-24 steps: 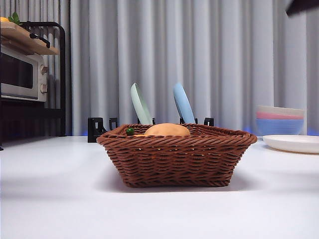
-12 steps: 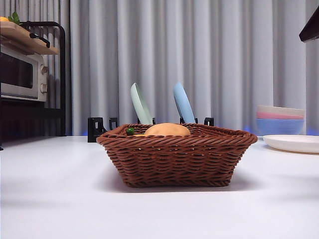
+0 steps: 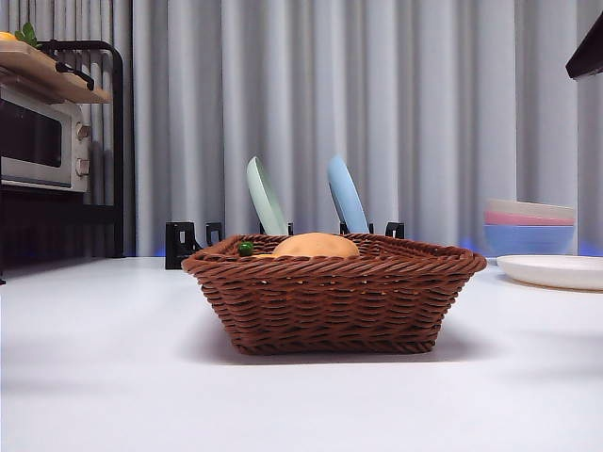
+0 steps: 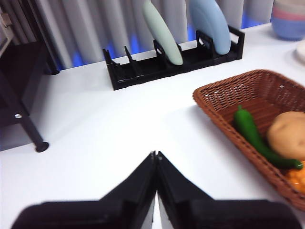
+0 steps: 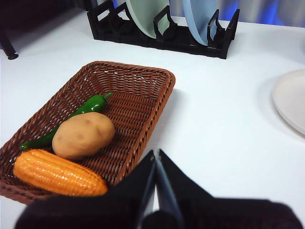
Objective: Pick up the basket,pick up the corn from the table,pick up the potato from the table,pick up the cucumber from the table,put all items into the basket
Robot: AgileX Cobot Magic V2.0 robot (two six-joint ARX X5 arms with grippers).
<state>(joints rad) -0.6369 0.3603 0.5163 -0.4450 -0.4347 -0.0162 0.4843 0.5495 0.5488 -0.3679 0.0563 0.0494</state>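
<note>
1. The front view looks level across the table (image 3: 104, 377), so the basket (image 3: 334, 299) shows mostly as a woven brown wall; above its braided rim only the tan hump of the potato (image 3: 316, 246) and a small green tip of the cucumber (image 3: 246, 249) can be seen. The corn is hidden behind the rim there.
2. The right wrist view looks down into the basket (image 5: 143, 95) and shows all three vegetables lying on its floor: the corn (image 5: 59, 172) at the near end, the potato (image 5: 83, 135) touching it just beyond, and the cucumber (image 5: 71, 119) curving along the far side of the potato.
3. The left wrist view catches only one end of the basket (image 4: 228, 90), with the cucumber (image 4: 255, 136), part of the potato (image 4: 288, 133) and an orange sliver of corn (image 4: 296, 177) at the picture's edge.
4. The right gripper (image 5: 156, 157) hangs above bare table just beside the basket's long side, with its two black jaws pressed together and nothing between them. The corn is the nearest vegetable to it, but apart from it.
5. The left gripper (image 4: 156, 157) also has its jaws together and empty, over open table, well apart from the basket.
6. In the front view, only a black tip of one arm (image 3: 586, 55) shows at the upper right corner.
7. Behind the basket stands a black rack (image 3: 188, 243) holding a green plate (image 3: 266, 198) and a blue plate (image 3: 346, 196).
</note>
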